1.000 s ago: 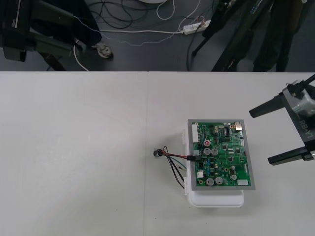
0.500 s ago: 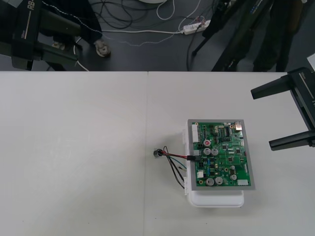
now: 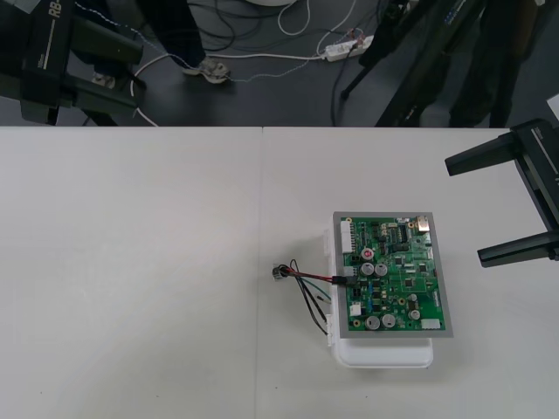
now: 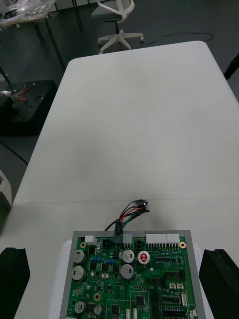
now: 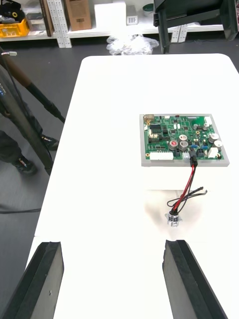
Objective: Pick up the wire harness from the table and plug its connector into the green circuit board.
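Front view puts the thin red, black and green wire harness (image 3: 307, 276) on the table just left of the board. Its small black plug (image 3: 341, 280) sits at the board's left edge, and the right wrist view shows that plug lying flat in a header there, so I take it as seated. The round metal socket (image 3: 279, 272), flanged and shiny, lies on the table at the far-left end of the wires. Loose black and green loops sag nearer to me.

I'd judge the harness very light and limp: the wires would flop and slip if pinched. The hard plastic plug body is the only sound place to grip it, squarely by its sides. Pulling on the wires could strain the crimps or bend the pins.

The flat green circuit board (image 3: 397, 279) is stiff and crowded with silver can capacitors and white connectors. It is framed in grey and rests on a smooth white base (image 3: 384, 353) that shows at its near edge. The plain light table (image 3: 131, 262) beneath looks matte.

The right gripper (image 3: 463, 210) hangs to the right of the board, well apart from it, black fingers spread wide and empty. The left gripper (image 5: 113, 245) waits far left, off the harness, fingers partly open and empty.
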You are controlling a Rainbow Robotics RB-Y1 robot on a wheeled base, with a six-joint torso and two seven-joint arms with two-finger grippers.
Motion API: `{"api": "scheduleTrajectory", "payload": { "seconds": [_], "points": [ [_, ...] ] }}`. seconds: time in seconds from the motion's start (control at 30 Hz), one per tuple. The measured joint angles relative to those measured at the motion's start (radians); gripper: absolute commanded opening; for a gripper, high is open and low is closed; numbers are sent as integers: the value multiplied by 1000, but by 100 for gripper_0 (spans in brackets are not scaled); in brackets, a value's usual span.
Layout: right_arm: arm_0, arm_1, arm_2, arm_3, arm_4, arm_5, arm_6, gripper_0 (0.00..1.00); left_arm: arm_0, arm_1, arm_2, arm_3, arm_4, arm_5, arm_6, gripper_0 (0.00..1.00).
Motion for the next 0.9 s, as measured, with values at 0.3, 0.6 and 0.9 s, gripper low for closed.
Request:
{"api": "scheduleTrajectory", "payload": {
  "seconds": [0.3,0.6,0.9],
  "points": [
    [0,3,0,0,0,0,0,100,0,0,0,0,0,0,0,59],
    [0,4,0,0,0,0,0,100,0,0,0,0,0,0,0,58],
    [0,4,0,0,0,0,0,100,0,0,0,0,0,0,0,58]
  ]
}}
